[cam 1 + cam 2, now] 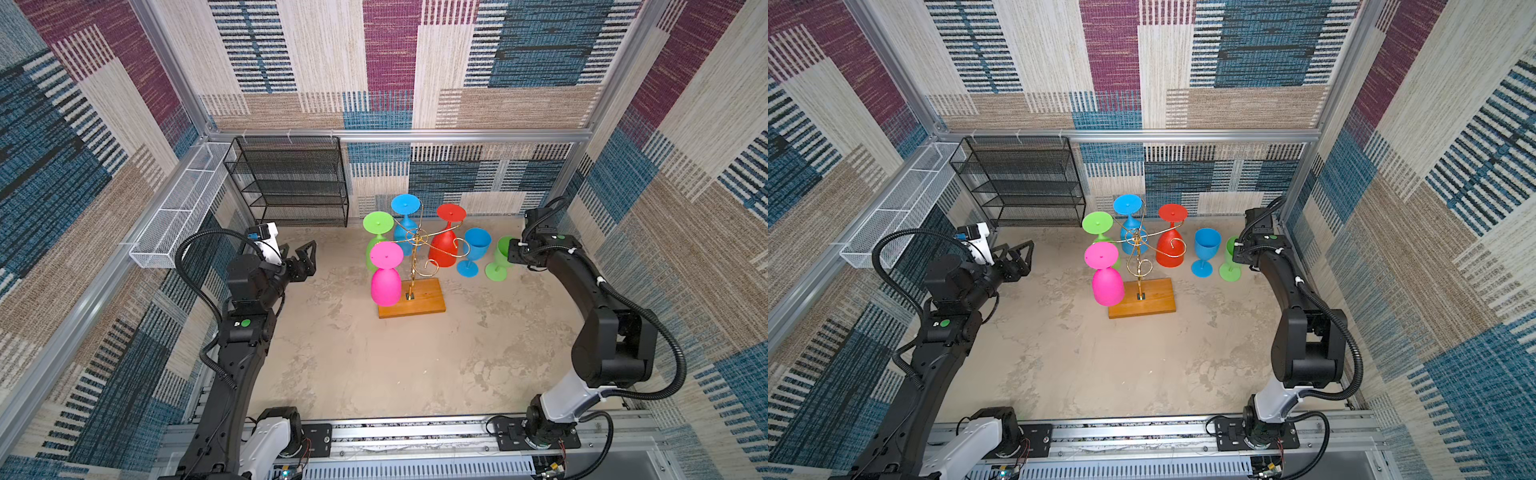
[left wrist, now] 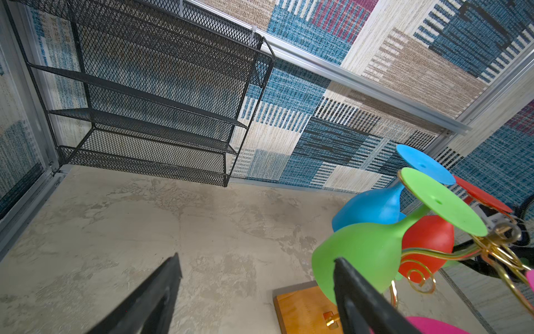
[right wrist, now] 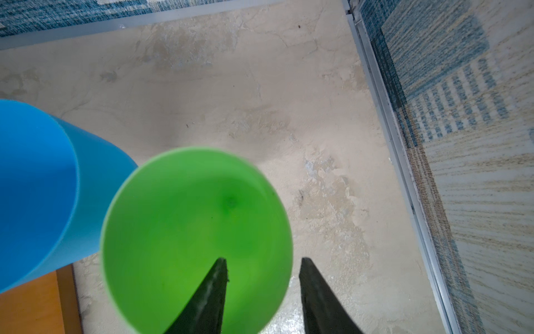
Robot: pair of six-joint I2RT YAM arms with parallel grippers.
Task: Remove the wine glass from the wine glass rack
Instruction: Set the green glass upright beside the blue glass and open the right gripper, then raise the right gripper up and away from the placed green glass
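Observation:
The wine glass rack, gold wire on a wooden base, stands mid-table. Hanging upside down on it are a pink wine glass, a green one, a blue one and a red one. To its right, a blue glass and a green glass stand upright on the table. My right gripper is open above the green upright glass, one finger inside its rim, one outside. My left gripper is open, left of the rack.
A black mesh shelf unit stands at the back left, and a long white wire basket hangs along the left wall. The right wall's metal rail runs close to my right gripper.

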